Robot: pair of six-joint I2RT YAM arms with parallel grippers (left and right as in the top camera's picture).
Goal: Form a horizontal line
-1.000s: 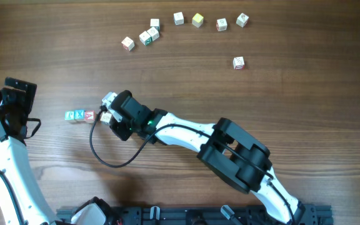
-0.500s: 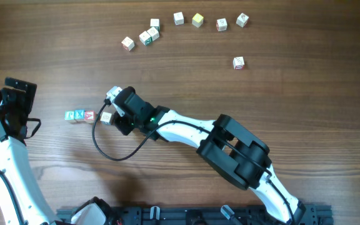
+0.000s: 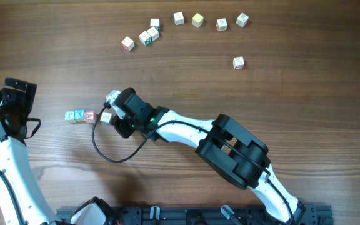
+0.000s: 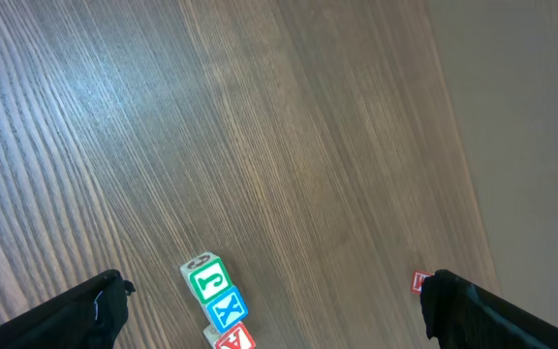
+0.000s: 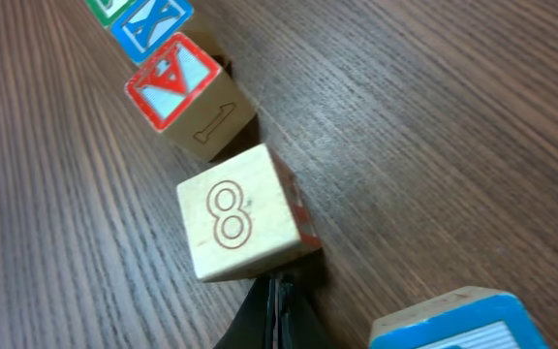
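Bench (image 3: 55, 37), wood grain, seen from overhead.

- Horizontal line (image 3: 80, 115): left of centre, between the left arm and the right fingers. Three cubes edge to edge, with one green, one blue and one red face up.
- Fourth cube, marked "8" (image 5: 235, 213): just beside the red end of the row and turned a little out of square with it. Cannot tell whether it touches.
- Right fingers (image 5: 271, 308): pressed together, holding nothing. The tips sit at the near bottom edge of the "8" cube, on the side away from the row.
- Blue-topped cube (image 5: 453, 320): one, cut off at the lower right corner of the right wrist view, apart from the "8" cube.
- Loose cubes (image 3: 179, 18): nine, well apart from the row. Eight form a ragged arc along the far edge, and two of those touch. One lies alone below the arc's right end.
- Left fingers (image 4: 90, 308): spread wide and empty, hanging above the bench with the row's three cubes visible between them.
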